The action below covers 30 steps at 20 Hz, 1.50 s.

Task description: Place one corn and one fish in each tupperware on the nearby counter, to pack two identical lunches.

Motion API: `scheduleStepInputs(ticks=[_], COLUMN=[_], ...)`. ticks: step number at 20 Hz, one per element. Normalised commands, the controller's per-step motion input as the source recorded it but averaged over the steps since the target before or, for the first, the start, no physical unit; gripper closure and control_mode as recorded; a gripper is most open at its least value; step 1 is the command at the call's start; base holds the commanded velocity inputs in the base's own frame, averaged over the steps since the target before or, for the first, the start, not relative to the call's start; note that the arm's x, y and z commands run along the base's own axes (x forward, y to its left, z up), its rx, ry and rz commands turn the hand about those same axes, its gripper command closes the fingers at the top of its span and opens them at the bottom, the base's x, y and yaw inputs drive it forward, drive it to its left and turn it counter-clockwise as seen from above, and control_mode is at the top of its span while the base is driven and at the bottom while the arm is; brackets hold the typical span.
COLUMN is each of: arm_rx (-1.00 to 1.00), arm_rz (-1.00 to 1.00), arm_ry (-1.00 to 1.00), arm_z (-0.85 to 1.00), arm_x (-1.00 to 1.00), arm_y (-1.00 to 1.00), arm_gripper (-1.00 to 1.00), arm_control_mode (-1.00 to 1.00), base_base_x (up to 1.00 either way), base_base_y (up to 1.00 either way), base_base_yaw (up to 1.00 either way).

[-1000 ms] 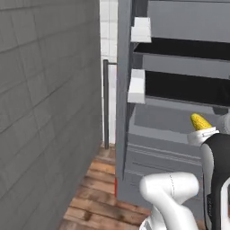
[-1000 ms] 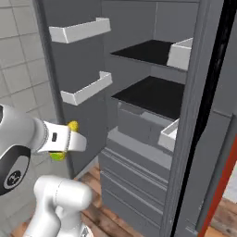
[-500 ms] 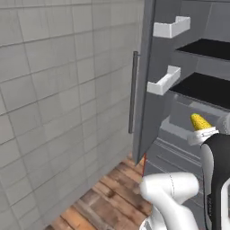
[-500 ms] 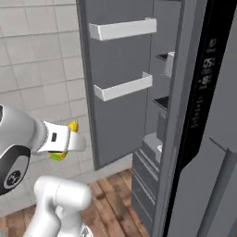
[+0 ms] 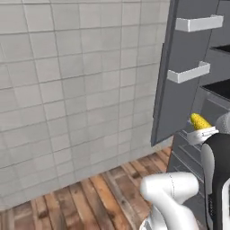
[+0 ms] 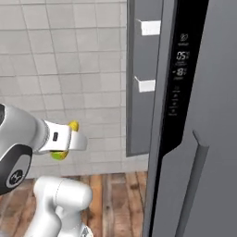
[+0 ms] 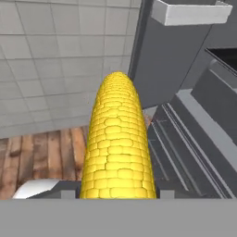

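One yellow corn [image 7: 118,143] sits clamped in the gripper [image 5: 201,130], its long axis running crosswise to the fingers, ends sticking out on opposite sides of the hand. It hangs in the air above the wooden floor [image 5: 85,197], near the open grey fridge door [image 5: 179,85] and the tiled wall [image 5: 67,90].

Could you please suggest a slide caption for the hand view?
Yellow corn held in the gripper, with the open fridge door and tiled wall beyond.

The open fridge door [image 5: 179,85] with its shelf bins [image 5: 188,74] blocks the right; the tiled wall [image 5: 76,90] closes ahead; the wooden floor [image 5: 90,197] looks clear, seemingly.
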Motion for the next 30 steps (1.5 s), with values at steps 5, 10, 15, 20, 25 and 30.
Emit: scheduleStepInputs(ticks=[5, 10, 15, 20, 25, 30], arm_rx=[0.00, 0.00, 0.00, 0.00, 0.00, 0.00], arm_rz=[0.00, 0.00, 0.00, 0.00, 0.00, 0.00], arm_ry=[0.00, 0.00, 0.00, 0.00, 0.00, 0.00], arm_z=[0.00, 0.00, 0.00, 0.00, 0.00, 0.00], arm_x=[0.00, 0.00, 0.00, 0.00, 0.00, 0.00], arm_y=[0.00, 0.00, 0.00, 0.00, 0.00, 0.00], arm_gripper=[1.00, 1.00, 1.00, 1.00, 1.00, 1.00], arm_control_mode=[1.00, 1.00, 1.00, 1.00, 1.00, 1.00], base_base_x=[-1.00, -0.97, -0.86, -1.00, -1.00, -1.00], base_base_y=[0.06, 0.54, 1.00, 0.54, 0.19, 0.17], base_base_yaw=[0.43, 0.31, 0.32, 0.30, 0.19, 0.09])
